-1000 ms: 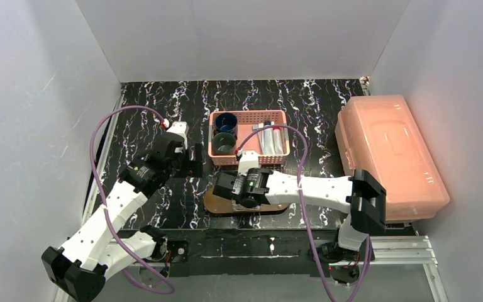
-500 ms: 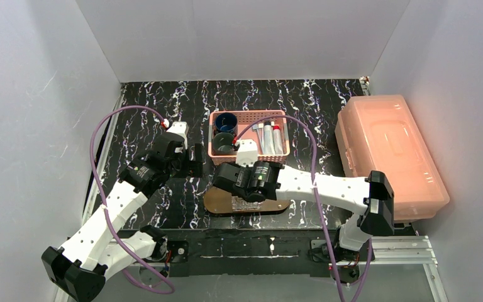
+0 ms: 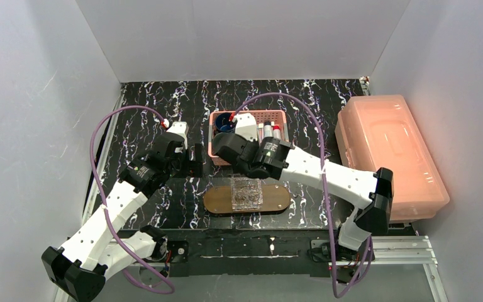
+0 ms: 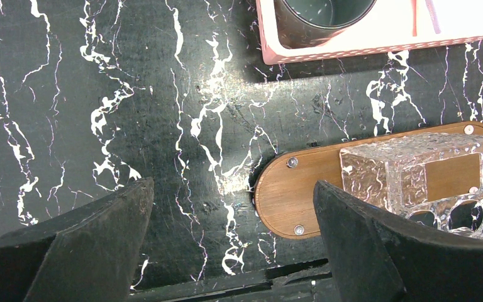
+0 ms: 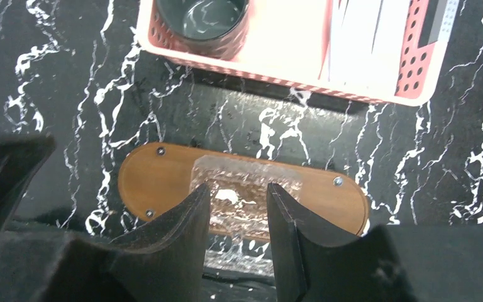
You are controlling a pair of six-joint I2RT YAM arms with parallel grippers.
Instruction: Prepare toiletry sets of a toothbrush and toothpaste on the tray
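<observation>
Lying below, clear of right claw (image 5: 239, 207): tray (image 5: 157, 182).

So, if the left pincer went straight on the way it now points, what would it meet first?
Probably the bare black table: the open left pincer points down at it, just beside the rounded end of the tray. Depth is unclear, so one finger might graze it.

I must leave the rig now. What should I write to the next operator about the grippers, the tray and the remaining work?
Left gripper: open, empty, above the table, left of the tray.
Right gripper: open, empty, raised near the tray.
Done: a clear holder stands on the tray.
To do: no toothbrush or toothpaste is on the tray yet; long white items lie in the pink basket.
</observation>
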